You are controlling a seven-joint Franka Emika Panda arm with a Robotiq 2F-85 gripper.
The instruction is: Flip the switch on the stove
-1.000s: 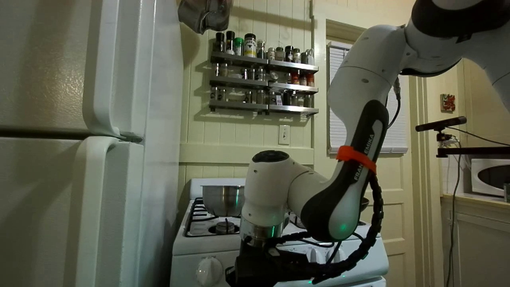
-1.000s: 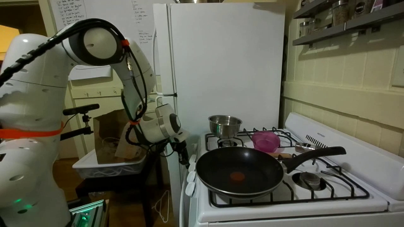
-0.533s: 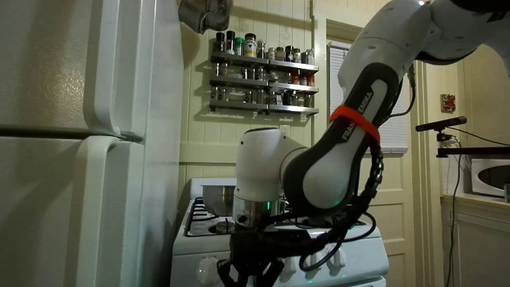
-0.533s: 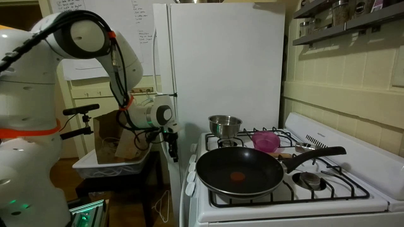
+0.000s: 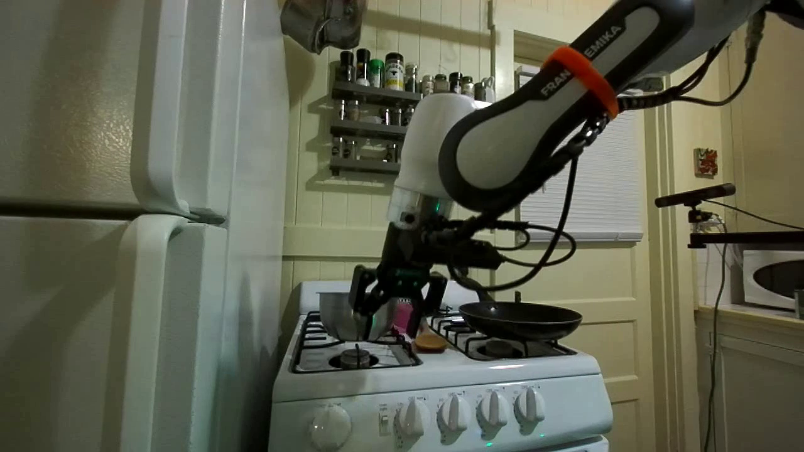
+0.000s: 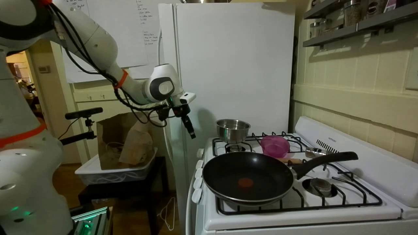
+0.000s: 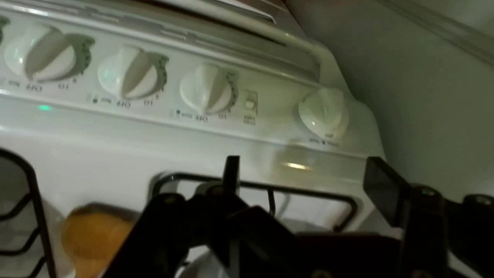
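The white stove point(image 5: 477, 376) carries a front panel with a row of round white knobs point(image 5: 494, 409). Between two knobs sits a small white rocker switch point(image 5: 384, 422), labelled as the oven light; in the wrist view the switch point(image 7: 250, 104) lies above the jaws, too small to tell which way it is set. My gripper point(image 5: 388, 326) hangs in the air with its fingertips pointing down, higher than the panel and apart from it. In an exterior view the gripper point(image 6: 192, 135) is in front of the stove's front edge. Its fingers stand wide apart with nothing between them.
A steel pot point(image 6: 233, 132), a black frying pan point(image 6: 248, 176) and a pink bowl point(image 6: 275, 146) sit on the cooktop. A wooden utensil point(image 5: 430, 342) lies between the grates. The tall white refrigerator point(image 6: 232, 65) rises close beside the stove.
My gripper has risen from low by the knob panel to above cooktop height, and its fingers have spread apart. The switch and the knobs it covered in an exterior view now show.
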